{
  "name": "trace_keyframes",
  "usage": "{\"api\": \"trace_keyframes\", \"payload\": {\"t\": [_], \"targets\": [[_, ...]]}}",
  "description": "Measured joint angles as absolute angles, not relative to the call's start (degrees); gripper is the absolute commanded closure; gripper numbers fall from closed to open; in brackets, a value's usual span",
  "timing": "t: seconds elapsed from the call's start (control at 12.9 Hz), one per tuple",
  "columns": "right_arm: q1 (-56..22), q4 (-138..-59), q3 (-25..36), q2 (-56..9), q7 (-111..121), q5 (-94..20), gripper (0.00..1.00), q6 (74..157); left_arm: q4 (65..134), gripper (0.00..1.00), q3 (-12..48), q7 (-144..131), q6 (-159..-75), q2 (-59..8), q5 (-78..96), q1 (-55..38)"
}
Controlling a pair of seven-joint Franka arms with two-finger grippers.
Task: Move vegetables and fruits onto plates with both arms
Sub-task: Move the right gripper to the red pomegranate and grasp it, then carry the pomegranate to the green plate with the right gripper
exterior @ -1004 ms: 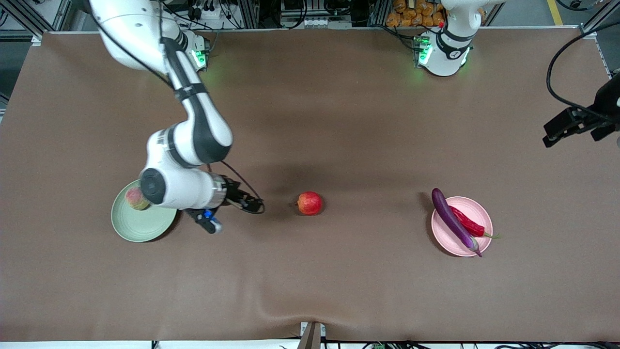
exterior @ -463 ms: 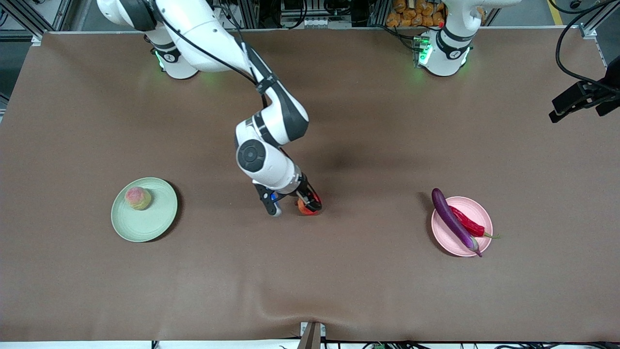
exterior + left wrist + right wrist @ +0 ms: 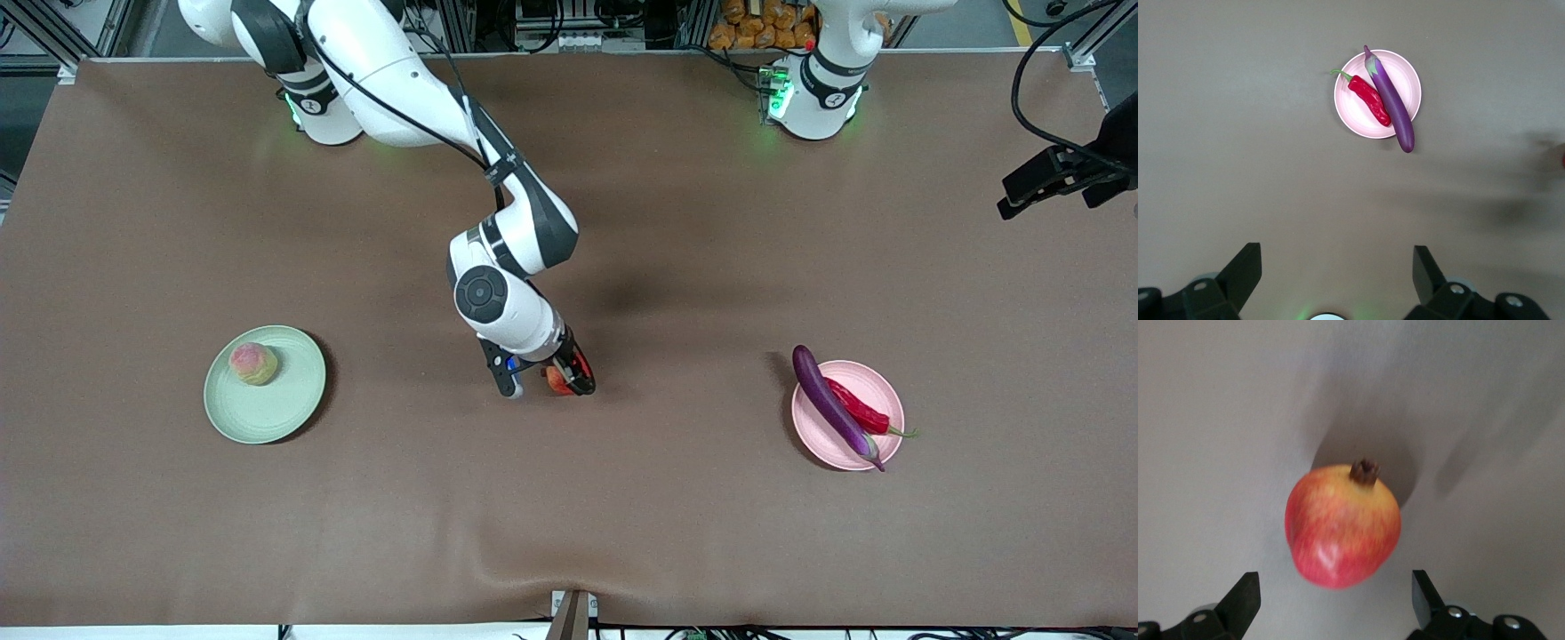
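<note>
Glossy red pomegranate (image 3: 1343, 527) with a dark crown nub lies on the matte brown table (image 3: 676, 533), largely hidden in the front view by the right gripper (image 3: 558, 378), fingers apart above it. Pale green plate (image 3: 276, 413) holds the dull peach (image 3: 253, 363). Pale pink plate (image 3: 1351, 117) holds the purple eggplant (image 3: 1391, 103), overhanging the rim, and red chili (image 3: 1369, 100). Left gripper (image 3: 1337, 275) waits high, fingers apart

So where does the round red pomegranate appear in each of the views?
Front view: round red pomegranate mid-table, mostly hidden under the right claw.
Left wrist view: only a red sliver at the picture's edge.
Right wrist view: centre, between open fingers.
Shared landmark: brown table cover.
</note>
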State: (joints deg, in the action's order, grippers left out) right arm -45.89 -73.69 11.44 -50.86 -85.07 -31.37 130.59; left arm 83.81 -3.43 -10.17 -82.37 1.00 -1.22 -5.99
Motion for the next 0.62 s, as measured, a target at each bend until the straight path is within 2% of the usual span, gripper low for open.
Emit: {"api": "trace_keyframes", "payload": {"t": [0.15,0.23,0.31,0.39,0.46,0.62], "targets": [[-45.73,-73.68,11.76,-52.42,-83.79,-31.35,0.0,131.47,83.8,0.0,-3.74,-10.17,-81.89,2.18,-1.22,-5.94],[-45.76,-73.69,11.75,-53.19,-83.52,-31.35,0.06,132.35,83.8,0.0,-3.72,-10.17,-81.81,2.56,-1.22,-5.96],[-45.88,-73.68,11.69,-53.93,-83.41,-31.35,0.27,133.74,83.8,0.0,-3.72,-10.17,-81.81,2.7,-1.22,-5.95],[-46.04,-73.66,11.67,-54.46,-83.32,-31.34,0.4,134.89,83.86,0.0,-3.65,-10.17,-81.82,2.67,-1.22,-5.76],[-46.1,-73.65,11.66,-54.72,-83.11,-31.34,0.47,135.43,84.0,0.0,-3.26,-10.17,-81.84,2.63,-1.22,-5.05],[-45.92,-72.96,11.94,-54.67,-82.97,-31.34,0.5,135.58,84.22,0.0,-1.27,-10.17,-81.94,2.44,-1.22,-2.91]]}}
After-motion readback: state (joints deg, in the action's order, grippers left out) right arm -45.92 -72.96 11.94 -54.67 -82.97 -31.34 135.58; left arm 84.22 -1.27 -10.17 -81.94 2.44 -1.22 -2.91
